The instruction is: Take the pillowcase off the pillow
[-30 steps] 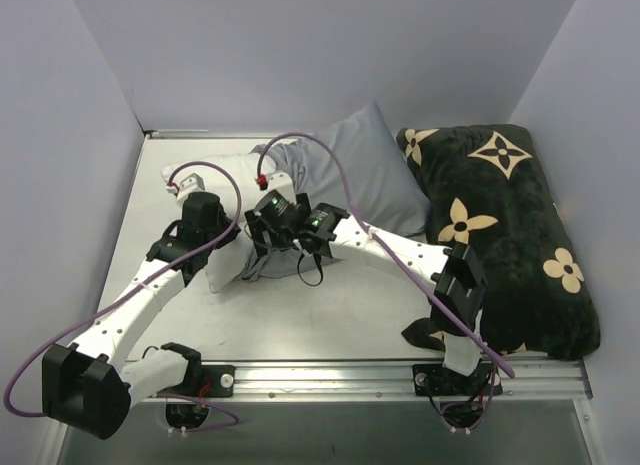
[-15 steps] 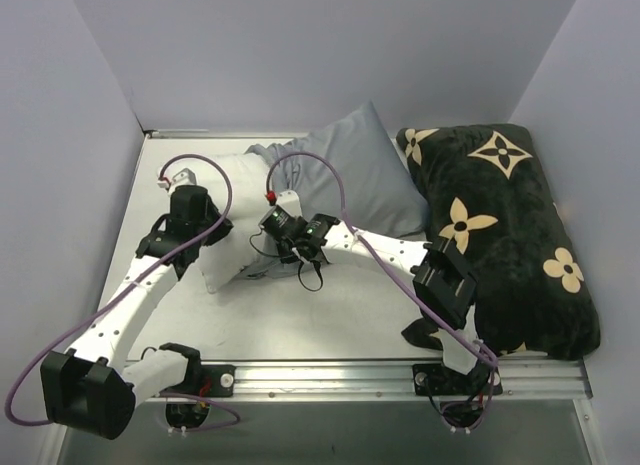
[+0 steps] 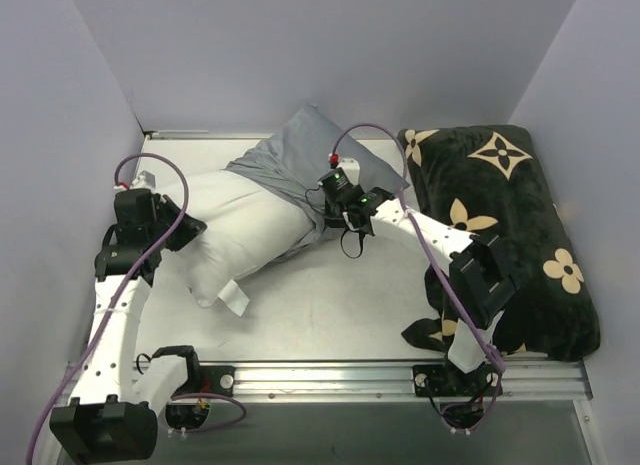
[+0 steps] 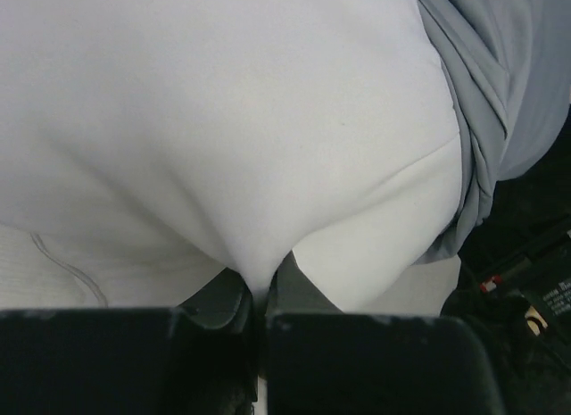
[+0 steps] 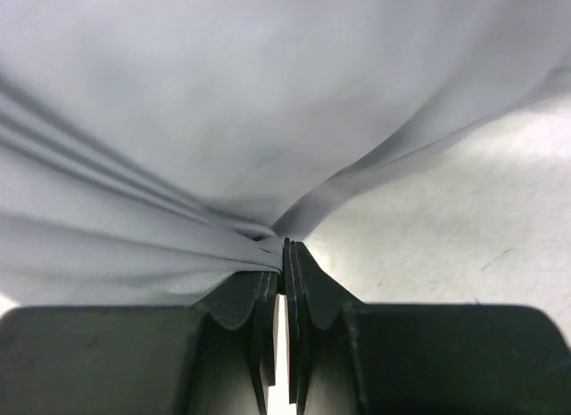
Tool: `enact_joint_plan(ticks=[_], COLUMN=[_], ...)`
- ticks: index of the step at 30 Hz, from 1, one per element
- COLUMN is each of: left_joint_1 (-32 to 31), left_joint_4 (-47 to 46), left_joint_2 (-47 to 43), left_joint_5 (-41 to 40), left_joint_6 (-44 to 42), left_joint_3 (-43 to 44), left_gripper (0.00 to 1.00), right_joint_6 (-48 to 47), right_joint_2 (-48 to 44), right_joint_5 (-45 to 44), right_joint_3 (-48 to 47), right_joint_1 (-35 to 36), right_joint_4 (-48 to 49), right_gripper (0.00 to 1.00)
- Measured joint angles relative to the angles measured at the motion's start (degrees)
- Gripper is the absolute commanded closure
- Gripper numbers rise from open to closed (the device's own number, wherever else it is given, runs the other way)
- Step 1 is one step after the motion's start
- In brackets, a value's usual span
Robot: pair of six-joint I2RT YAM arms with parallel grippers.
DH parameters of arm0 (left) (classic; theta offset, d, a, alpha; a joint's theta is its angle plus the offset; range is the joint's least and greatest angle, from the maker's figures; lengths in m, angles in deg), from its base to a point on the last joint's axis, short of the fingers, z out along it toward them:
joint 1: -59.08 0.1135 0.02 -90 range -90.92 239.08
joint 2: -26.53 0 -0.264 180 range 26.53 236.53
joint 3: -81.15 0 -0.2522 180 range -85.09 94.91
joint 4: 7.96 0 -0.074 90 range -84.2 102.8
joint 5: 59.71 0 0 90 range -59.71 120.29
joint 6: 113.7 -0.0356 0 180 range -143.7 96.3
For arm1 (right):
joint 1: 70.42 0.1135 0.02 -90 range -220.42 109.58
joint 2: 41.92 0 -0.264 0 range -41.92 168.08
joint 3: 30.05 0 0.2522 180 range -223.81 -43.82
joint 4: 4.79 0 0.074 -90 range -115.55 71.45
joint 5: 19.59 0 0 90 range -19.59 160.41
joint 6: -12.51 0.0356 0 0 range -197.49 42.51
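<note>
Top external view: pillow about half bared; pillowcase covers its far end; left end effector pinches pillow, right end effector pinches pillowcase; stripping unfinished.

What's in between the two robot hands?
The bare white pillow lies between them: the left gripper pinches its end, the right gripper pinches the bunched pillowcase. The top view shows it.

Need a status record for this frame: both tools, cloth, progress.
left tool: shut, pinching plump white soft pillow
right tool: shut on thin blue-grey cloth pillowcase
pillowcase: bunched over pillow's far end; near end bare
other: black cushion with tan flower motifs, right of pillowcase
progress: partly off
</note>
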Motion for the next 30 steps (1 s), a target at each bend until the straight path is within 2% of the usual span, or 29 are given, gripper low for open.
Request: enact_joint_plan(ticks=[7, 17, 22, 24, 25, 26, 28, 30], left_joint_1=[6.69, 8.17, 9.07, 10.12, 10.58, 10.91, 11.50, 11.91], left_joint_4=[5.81, 8.28, 6.86, 6.84, 6.88, 6.60, 5.92, 5.64], left_joint_2=[-4.22, -4.31, -4.22, -3.30, -2.19, -1.11, 0.48, 1.40], left_joint_5=[6.23, 9.40, 10.05, 8.94, 7.93, 7.04, 5.18, 3.72], left_joint_6=[-1.40, -1.46, -2.12, -3.23, -4.09, -4.70, -5.86, -6.12], left_joint_3=[2.91, 4.81, 1.25, -0.37, -0.61, -0.61, -0.50, 0.66], left_gripper=[1.00, 1.00, 1.00, 0.86, 0.73, 0.54, 0.30, 0.26], right_joint_6=[0.17, 1.95, -0.63, -2.03, -2.71, -3.08, -3.72, -4.52], right_joint_2=[0.02, 0.20, 0.37, 0.35, 0.22, 0.00, -0.68, -1.16], right_joint_5=[7.39, 18.69, 17.73, 14.93, 13.92, 13.46, 12.63, 11.50], right_joint_3=[-0.48, -2.99, -3.04, -2.78, -2.12, -1.18, 1.05, 2.69], right_joint_1=[-7.74, -18.56, -16.50, -13.49, -11.52, -9.92, -7.21, -4.63], right_joint_4=[0.74, -0.61, -2.99, -3.50, -3.34, -3.10, -3.26, -3.96], right_gripper=[1.00, 1.00, 0.98, 0.93, 0.91, 0.79, 0.70, 0.60])
